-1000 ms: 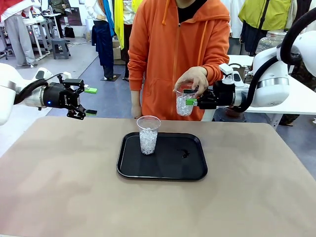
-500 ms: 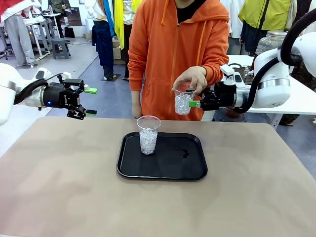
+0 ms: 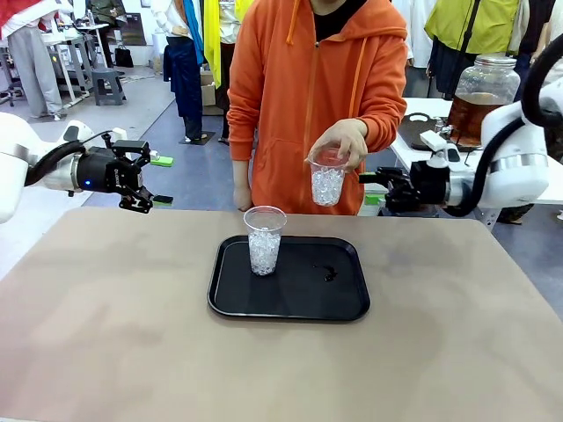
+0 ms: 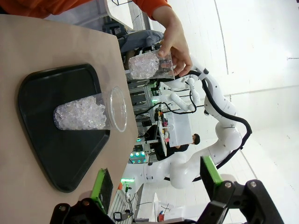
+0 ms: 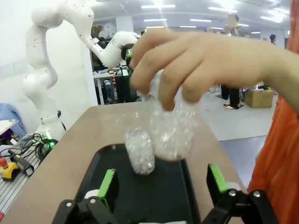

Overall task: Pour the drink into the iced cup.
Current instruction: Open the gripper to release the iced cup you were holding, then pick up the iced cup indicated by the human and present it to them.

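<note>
one iced cup [image 3: 264,242] stood on the black tray [image 3: 345,301]; a second cup [image 3: 327,183] hung in a hand [image 3: 345,139] at 1 o'clock. left pincer [image 3: 162,181] and right pincer [image 3: 372,188] gaped wide, empty. the drink [image 3: 471,111] sat in one jar [image 3: 486,74], 2 o'clock.

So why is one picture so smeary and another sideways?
Right wrist view: the hand and its cup are blurred, close to the lens. Left wrist view: rolled sideways, washed out white on the right. Front view: sharp, evenly lit.

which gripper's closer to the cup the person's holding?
Right. The right gripper is open just beside the held cup; left gripper hangs far off by the table's left corner.
</note>
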Controlling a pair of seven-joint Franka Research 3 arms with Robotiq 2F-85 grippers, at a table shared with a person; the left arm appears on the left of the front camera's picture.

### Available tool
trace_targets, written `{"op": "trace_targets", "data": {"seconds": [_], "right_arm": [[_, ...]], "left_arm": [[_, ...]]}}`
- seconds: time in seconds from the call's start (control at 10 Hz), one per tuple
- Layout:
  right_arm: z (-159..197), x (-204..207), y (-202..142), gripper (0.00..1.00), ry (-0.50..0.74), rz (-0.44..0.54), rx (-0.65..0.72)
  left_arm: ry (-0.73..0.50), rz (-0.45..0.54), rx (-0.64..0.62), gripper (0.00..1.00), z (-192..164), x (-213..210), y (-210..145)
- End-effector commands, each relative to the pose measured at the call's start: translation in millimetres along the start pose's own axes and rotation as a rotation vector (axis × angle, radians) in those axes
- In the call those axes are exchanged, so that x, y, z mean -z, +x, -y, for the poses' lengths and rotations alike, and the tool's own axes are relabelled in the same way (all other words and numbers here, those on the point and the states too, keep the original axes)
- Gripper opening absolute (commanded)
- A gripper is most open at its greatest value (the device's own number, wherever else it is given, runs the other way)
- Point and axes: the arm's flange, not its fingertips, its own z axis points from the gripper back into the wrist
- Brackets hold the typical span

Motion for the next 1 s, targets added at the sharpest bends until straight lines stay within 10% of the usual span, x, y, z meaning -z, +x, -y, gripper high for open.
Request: {"op": "trace_targets", "data": {"seconds": [0.0, 0.9], "right_arm": [[-19, -20, -20, 1.0, 0.013, 0.035, -0.04], [-39, -44, -56, 1.0, -0.01, 0.072, -0.007]], "left_arm": [[0.003, 0.004, 0.018, 1.0, 1, 0, -2], [0.003, 0.004, 0.018, 1.0, 1, 0, -2]]}}
